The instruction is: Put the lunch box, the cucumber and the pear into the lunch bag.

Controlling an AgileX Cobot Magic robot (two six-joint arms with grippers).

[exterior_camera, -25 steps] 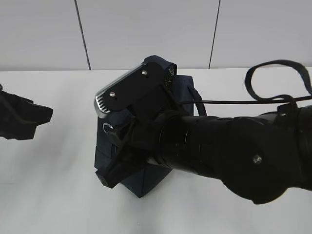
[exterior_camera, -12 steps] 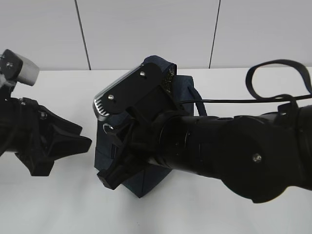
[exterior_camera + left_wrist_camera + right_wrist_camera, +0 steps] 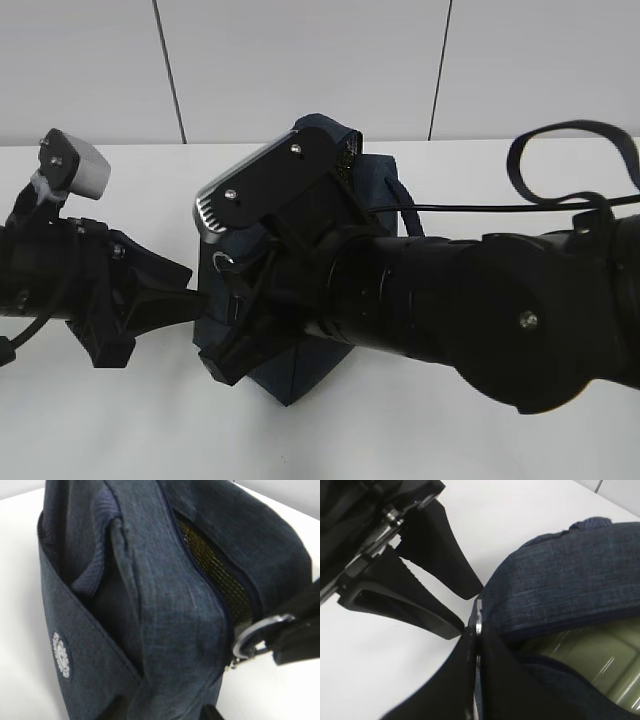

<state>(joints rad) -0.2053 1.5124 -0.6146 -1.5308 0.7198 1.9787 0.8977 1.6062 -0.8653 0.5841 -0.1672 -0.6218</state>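
Observation:
The dark navy lunch bag (image 3: 372, 185) stands on the white table, mostly hidden behind my right arm. It fills the left wrist view (image 3: 165, 605) and its zipper is partly open. My right gripper (image 3: 230, 272) is shut on the metal ring pull (image 3: 478, 617), which also shows in the left wrist view (image 3: 251, 636). The lunch box's pale green lid (image 3: 592, 662) shows inside the bag. My left gripper (image 3: 193, 290) is open at the bag's left end, its fingers (image 3: 210, 713) just beside the fabric. The cucumber and the pear are out of view.
The white table (image 3: 120, 420) runs to a pale wall at the back. A black cable loop (image 3: 570, 165) arches over my right arm. My left gripper's spread fingers (image 3: 445, 555) sit just left of the bag's end in the right wrist view.
My left arm has moved right from the view's left edge up to the bag's left end. My right gripper has held the ring pull in place.

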